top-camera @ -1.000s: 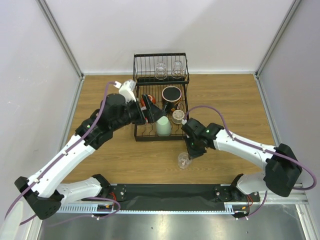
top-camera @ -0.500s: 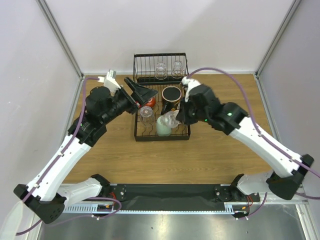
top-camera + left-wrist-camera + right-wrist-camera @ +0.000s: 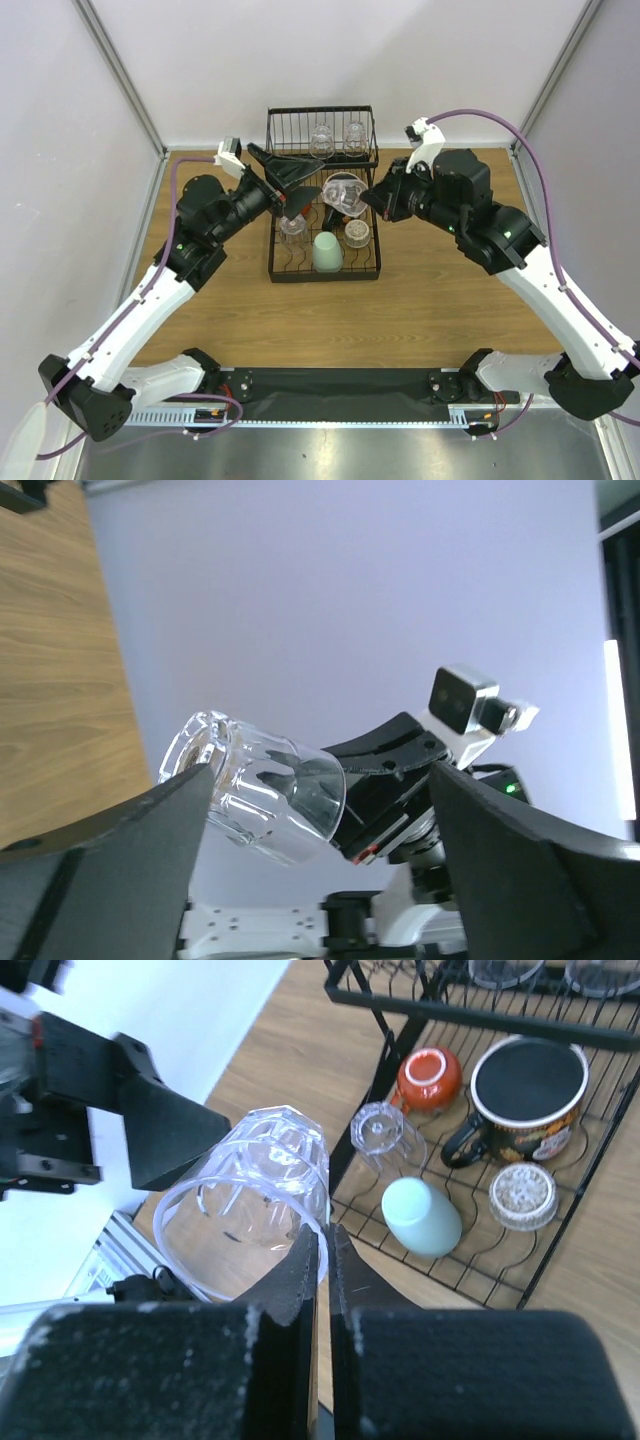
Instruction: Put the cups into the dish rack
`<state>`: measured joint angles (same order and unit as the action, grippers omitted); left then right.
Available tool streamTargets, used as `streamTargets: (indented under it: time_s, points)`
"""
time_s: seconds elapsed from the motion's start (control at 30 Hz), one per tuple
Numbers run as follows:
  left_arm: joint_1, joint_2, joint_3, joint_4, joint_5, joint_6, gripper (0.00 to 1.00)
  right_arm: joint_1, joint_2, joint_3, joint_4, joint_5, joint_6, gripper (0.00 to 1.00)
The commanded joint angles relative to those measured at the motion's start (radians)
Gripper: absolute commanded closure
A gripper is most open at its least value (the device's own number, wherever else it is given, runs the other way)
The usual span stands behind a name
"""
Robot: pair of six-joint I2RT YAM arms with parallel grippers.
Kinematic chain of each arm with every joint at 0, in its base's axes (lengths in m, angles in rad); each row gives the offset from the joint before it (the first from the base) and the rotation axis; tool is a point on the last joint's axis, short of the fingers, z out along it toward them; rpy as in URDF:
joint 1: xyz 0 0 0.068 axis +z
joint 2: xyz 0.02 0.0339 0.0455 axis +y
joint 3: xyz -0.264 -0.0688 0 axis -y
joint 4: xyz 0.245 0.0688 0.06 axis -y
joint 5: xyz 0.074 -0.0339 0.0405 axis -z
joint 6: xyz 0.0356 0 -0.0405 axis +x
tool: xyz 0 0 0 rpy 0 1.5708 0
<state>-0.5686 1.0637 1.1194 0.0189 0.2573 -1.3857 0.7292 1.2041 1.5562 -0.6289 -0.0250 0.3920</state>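
Over the black wire dish rack (image 3: 350, 277), at the far middle of the table (image 3: 430, 300), the right claw (image 3: 318, 1252) is pinched fully shut on the rim of a clear tumbler (image 3: 248, 1198). It holds the glass on its side in the air above the white-rimmed mug (image 3: 528, 1085). From that claw the tumbler lies at 9 o'clock. Its long axis runs roughly 3 to 9 across the rack, mouth toward the right claw and thick base toward the left claw (image 3: 305, 178). The left claw stands spread wide and empty at the rack's 9 o'clock side, facing the glass with a finger to either side of the base; whether the tips touch it cannot be told. Both claws are close, but only the right has hold. The mint-green cup (image 3: 327, 252), a red mug (image 3: 430, 1075) and other glasses already sit in the rack. With the open claw lined up on the tumbler's axis, the next move looks like a hand-over or a turn to upend the glass, and it depends on that base-first line holding true.
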Motion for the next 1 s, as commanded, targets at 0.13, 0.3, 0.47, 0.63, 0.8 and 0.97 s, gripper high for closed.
streamTargets:
  time_s: [0.13, 0.3, 0.47, 0.63, 0.8, 0.97]
  points:
    - [0.004, 0.035, -0.073, 0.164, 0.076, -0.211, 0.13, -0.019, -0.071, -0.031, 0.167, -0.004, 0.044, 1.00]
    - [0.004, 0.033, -0.076, 0.153, 0.086, -0.208, 0.13, -0.022, -0.063, -0.021, 0.179, 0.002, 0.041, 1.00]
    - [0.006, 0.027, -0.076, 0.127, 0.074, -0.210, 0.12, -0.027, -0.063, -0.013, 0.196, -0.012, 0.034, 1.00]
    - [-0.002, 0.033, -0.099, 0.127, 0.095, -0.262, 0.13, -0.027, -0.043, 0.008, 0.210, -0.026, 0.031, 1.00]
    - [-0.016, 0.024, -0.136, 0.164, 0.086, -0.345, 0.17, -0.011, -0.028, -0.022, 0.222, -0.076, 0.038, 1.00]
    - [-0.039, 0.019, -0.142, 0.159, 0.065, -0.410, 0.17, 0.018, -0.026, -0.045, 0.247, -0.063, 0.030, 1.00]
